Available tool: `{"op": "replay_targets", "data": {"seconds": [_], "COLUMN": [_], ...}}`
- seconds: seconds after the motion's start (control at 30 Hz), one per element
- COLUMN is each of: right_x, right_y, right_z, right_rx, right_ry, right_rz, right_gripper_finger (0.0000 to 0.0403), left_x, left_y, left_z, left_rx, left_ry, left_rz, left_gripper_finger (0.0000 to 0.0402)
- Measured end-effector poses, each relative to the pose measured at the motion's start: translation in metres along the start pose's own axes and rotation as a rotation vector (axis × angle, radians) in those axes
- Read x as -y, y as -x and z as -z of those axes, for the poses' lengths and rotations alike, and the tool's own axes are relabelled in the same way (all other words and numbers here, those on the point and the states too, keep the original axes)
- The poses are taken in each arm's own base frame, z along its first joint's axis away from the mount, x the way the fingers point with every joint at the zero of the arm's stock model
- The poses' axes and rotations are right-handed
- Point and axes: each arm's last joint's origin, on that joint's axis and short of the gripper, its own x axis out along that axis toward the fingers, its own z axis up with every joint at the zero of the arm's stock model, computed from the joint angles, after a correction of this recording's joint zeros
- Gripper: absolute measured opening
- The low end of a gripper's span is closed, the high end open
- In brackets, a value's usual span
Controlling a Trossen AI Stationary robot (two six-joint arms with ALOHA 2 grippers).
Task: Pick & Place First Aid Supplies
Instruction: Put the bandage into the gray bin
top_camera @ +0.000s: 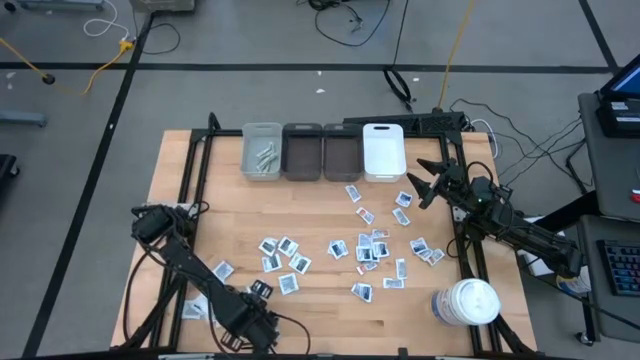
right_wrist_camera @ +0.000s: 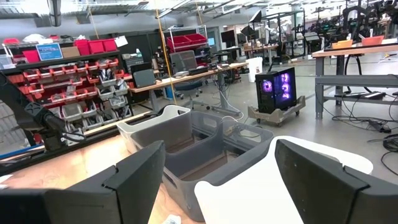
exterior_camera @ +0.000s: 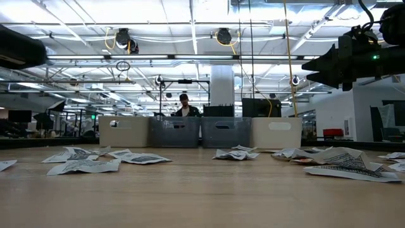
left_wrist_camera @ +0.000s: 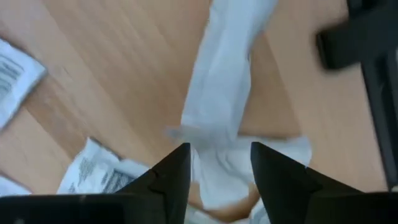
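The left gripper (top_camera: 262, 290) is held low over the near-left part of the wooden tabletop (top_camera: 320, 320). In the left wrist view its fingers (left_wrist_camera: 171, 177) are parted, and a long pale wrapped strip (left_wrist_camera: 221, 81) lies on the wood between and beyond the tips; whether the fingers touch the strip cannot be told. A printed sachet (left_wrist_camera: 99, 174) lies just beside that strip.

The right gripper (top_camera: 425, 178) is raised at the far right, near the white bin (top_camera: 382, 150). Its fingers (right_wrist_camera: 130, 180) are spread wide and nothing is held between them; the white bin and the grey bins are seen past them.

A row of four bins is set along the far edge: a light grey bin (top_camera: 262, 152) at the left with a few pale strips (top_camera: 265, 156) inside, two dark grey bins (top_camera: 322, 152) in the middle, and the white one at the right.

The first aid sachets (top_camera: 370, 250) are scattered flat over the middle and right of the tabletop, with a smaller cluster (top_camera: 282, 262) left of centre and one sachet (top_camera: 222, 269) nearer the left arm.

A white round jar (top_camera: 466, 303) is stood at the near-right corner.

In the low view a person (exterior_camera: 184, 106) is seen behind the bins.
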Motion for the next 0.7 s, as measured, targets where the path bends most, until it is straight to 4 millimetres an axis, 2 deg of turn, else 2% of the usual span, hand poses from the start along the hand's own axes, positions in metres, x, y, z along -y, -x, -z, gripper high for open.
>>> {"op": "replay_targets", "data": {"seconds": [0.2,0.4,0.6,0.7], "right_x": [0.0000,0.0000,0.0000,0.0000], "right_y": [0.0000,0.0000,0.0000,0.0000], "right_z": [-0.0001,-0.0001,0.0000,-0.0001], "right_rx": [0.000,0.000,0.000,0.000], "right_ry": [0.000,0.000,0.000,0.000], "right_rz": [0.000,0.000,0.000,0.000], "right_gripper_finger": [0.0297,0.0297,0.0297,0.0297], "left_x": [-0.0078,-0.0079,-0.0080,-0.0088], "left_y": [0.0008,0.0009,0.0009,0.0009], "left_z": [-0.0040,-0.0041,-0.0040,-0.0041], "left_rx": [0.016,0.011,0.010,0.010], "left_ry": [0.073,0.073,0.072,0.074], "left_rz": [0.009,0.025,0.025,0.021], "left_gripper_finger": [0.0125,0.0090,0.0018,0.0008]}}
